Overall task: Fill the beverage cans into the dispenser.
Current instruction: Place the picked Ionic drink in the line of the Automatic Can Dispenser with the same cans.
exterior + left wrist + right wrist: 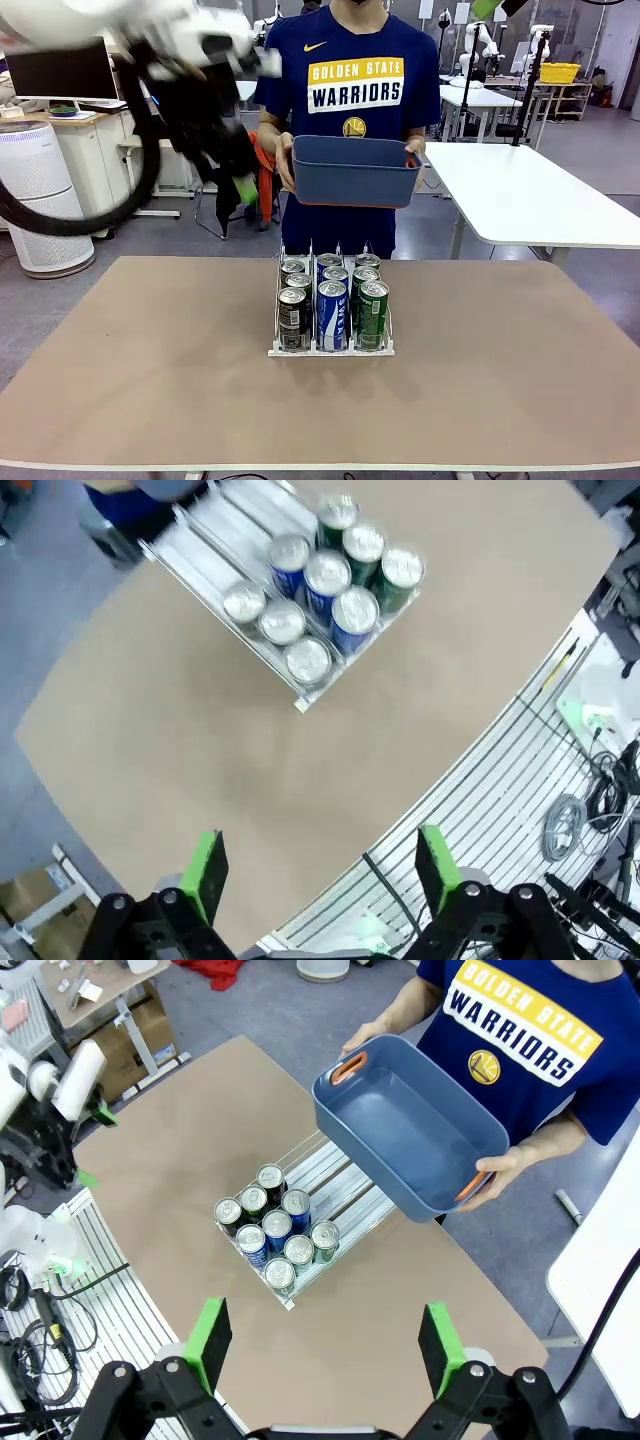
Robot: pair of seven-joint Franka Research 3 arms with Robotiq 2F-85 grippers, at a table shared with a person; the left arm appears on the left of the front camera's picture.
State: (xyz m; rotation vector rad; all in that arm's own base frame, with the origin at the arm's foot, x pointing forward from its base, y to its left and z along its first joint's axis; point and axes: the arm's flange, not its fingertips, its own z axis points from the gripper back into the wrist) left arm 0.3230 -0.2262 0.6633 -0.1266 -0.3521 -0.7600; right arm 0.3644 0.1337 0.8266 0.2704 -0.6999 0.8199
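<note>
Left gripper (pixel 318 875), raised at ten o'clock, and right gripper (pixel 325 1345) both gape wide, gripping nothing, while nine beverage cans (pixel 331 305) fill the dispenser (pixel 331 349) at table (pixel 150 380) centre, blue bin (pixel 353 170) held by the person's hands (pixel 285 160) at twelve o'clock.

**Non-task items in view**

Bench (pixel 150 400): tan top, rounded corners. Blue plastic bin (pixel 354 170): rectangular, orange handle grips, held off the bench at its far edge by a person (pixel 355 60) in a navy printed T-shirt. White table (pixel 530 195): beyond, right. White air purifier (pixel 40 190): floor, far left. Yellow crate (pixel 559 72): background right.
</note>
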